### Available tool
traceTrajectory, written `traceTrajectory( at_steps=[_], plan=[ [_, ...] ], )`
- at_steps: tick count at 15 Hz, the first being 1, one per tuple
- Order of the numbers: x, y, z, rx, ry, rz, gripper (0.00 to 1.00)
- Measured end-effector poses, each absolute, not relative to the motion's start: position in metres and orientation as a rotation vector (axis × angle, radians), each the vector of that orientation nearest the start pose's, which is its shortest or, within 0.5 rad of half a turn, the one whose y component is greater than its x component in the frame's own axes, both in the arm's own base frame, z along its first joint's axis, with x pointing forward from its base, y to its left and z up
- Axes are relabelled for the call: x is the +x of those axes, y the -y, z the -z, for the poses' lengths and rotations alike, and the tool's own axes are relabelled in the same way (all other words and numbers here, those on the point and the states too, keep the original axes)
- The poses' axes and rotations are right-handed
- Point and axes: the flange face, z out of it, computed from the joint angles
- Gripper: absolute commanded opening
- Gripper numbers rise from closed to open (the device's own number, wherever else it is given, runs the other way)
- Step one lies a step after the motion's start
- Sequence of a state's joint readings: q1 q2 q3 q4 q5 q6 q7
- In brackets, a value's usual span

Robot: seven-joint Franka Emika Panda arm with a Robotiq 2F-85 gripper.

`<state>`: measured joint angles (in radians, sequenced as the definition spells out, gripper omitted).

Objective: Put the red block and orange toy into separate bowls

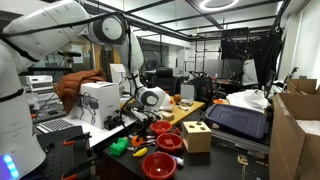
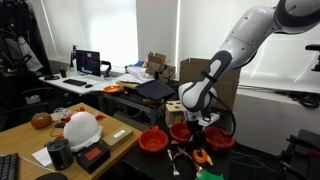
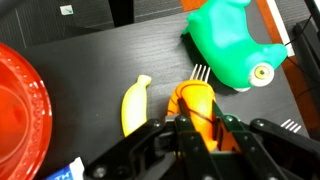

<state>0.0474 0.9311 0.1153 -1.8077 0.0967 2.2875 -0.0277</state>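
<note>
Gripper (image 3: 196,122) jaws clamped on small rounded orange toy (image 3: 192,100), on dark table (image 3: 90,60) just beside yellow banana-shaped piece (image 3: 134,106). Risk — smooth toy may squirt out on lift, before reaching glossy red plastic bowl (image 3: 15,110).

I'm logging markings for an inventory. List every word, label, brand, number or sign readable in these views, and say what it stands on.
The only readable text is "TH", on the blue-and-white item at the lower left of the wrist view.
The lit screen on the desk: content too small and blurred to read.
The cardboard boxes: no legible print.
The orange toy, green toy and red bowl: no lettering visible.
</note>
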Motion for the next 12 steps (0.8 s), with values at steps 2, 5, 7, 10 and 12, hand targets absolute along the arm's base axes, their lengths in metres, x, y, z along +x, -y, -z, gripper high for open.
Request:
traceTrajectory(
  at_steps=[2,5,7,10,12],
  plan=[
    [0.561,-0.096,-0.021,-2.928,0.168,-0.686,0.06],
    [0.568,-0.091,-0.049,-2.93,0.231,-0.705,0.06],
    [0.572,-0.085,-0.065,-2.937,0.26,-0.72,0.06],
    [0.574,-0.067,-0.078,-2.96,0.255,-0.755,0.06],
    [0.574,-0.048,-0.078,-2.983,0.228,-0.785,0.06]
  ],
)
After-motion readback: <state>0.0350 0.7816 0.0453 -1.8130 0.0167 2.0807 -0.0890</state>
